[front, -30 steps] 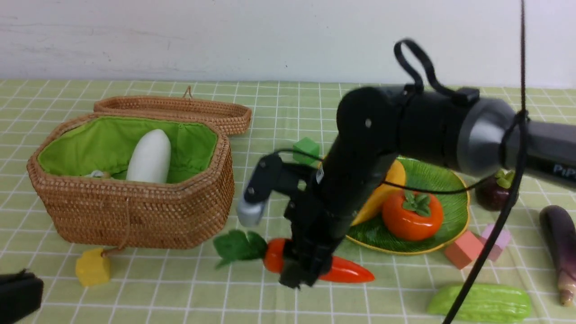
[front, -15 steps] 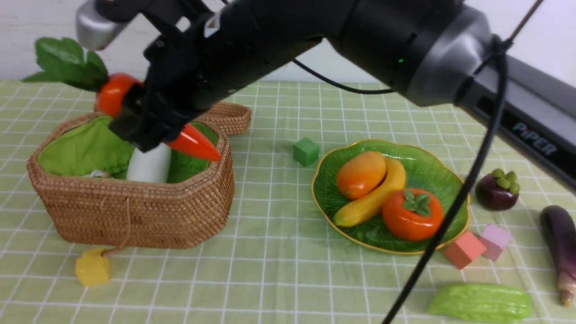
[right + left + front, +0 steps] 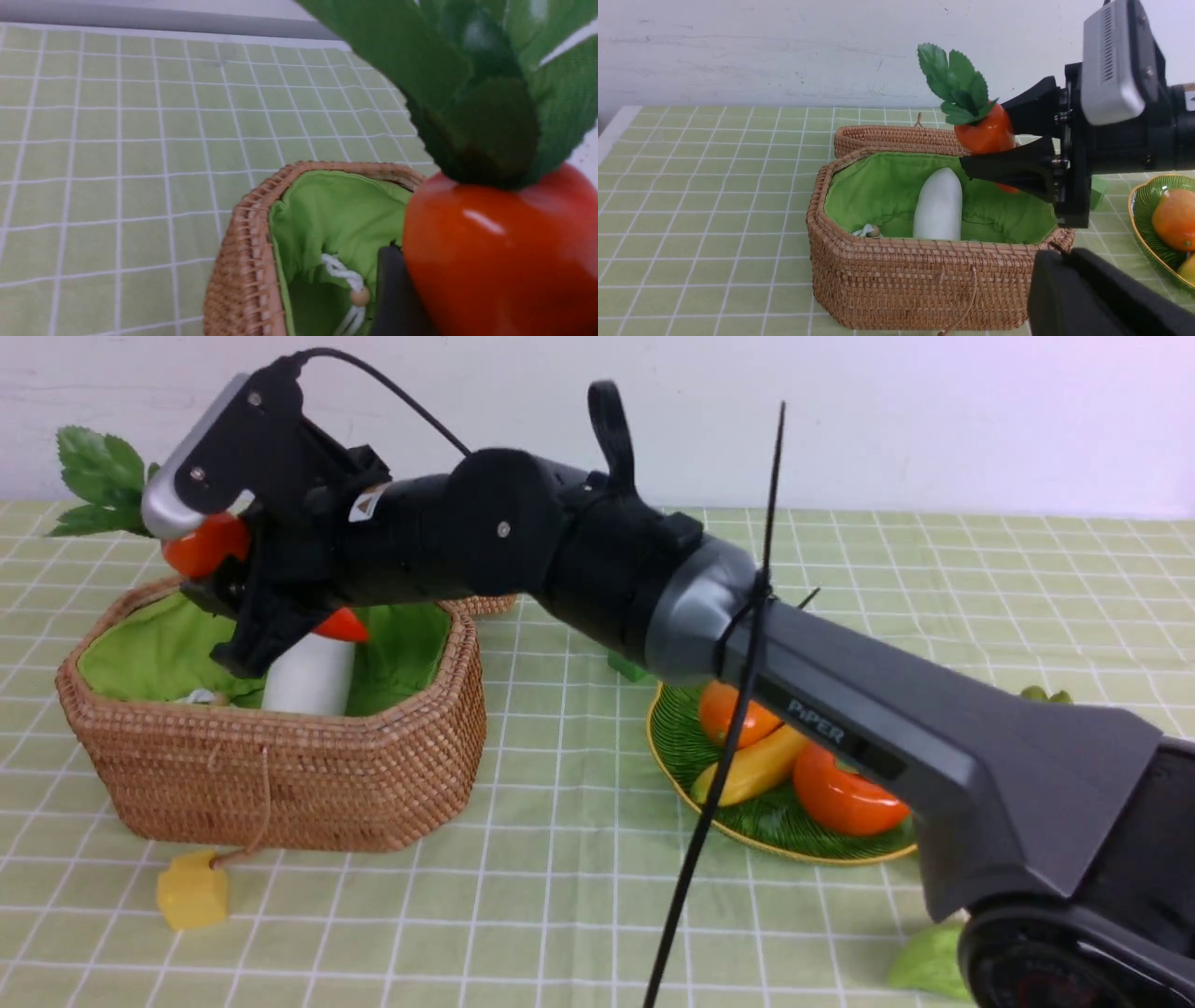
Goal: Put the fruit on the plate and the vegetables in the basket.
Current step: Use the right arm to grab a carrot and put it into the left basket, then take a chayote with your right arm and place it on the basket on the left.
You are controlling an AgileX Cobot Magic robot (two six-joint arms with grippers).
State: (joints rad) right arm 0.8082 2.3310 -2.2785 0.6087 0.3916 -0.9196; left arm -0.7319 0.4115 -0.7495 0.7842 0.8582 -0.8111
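right jaws: pinching carrot (image 3: pixel 198 547) between them, leaves sticking out, above basket (image 3: pixel 299 784) | left jaws: pressed together

On the table (image 3: pixel 560 896) we find the basket (image 3: pixel 280 784) to the left and the plate (image 3: pixel 674 747) to the right, well apart. The lid (image 3: pixel 887 137) lies just behind the basket. Inside the basket rests the gourd (image 3: pixel 308 677). Above the basket, the carrot (image 3: pixel 201 546) sits between the right arm's fingers (image 3: pixel 1008 168). On the plate lie the mango (image 3: pixel 714 709), the banana (image 3: pixel 761 767) and the persimmon (image 3: pixel 840 798), close together. A cube (image 3: pixel 191 893) sits before the basket's left end.
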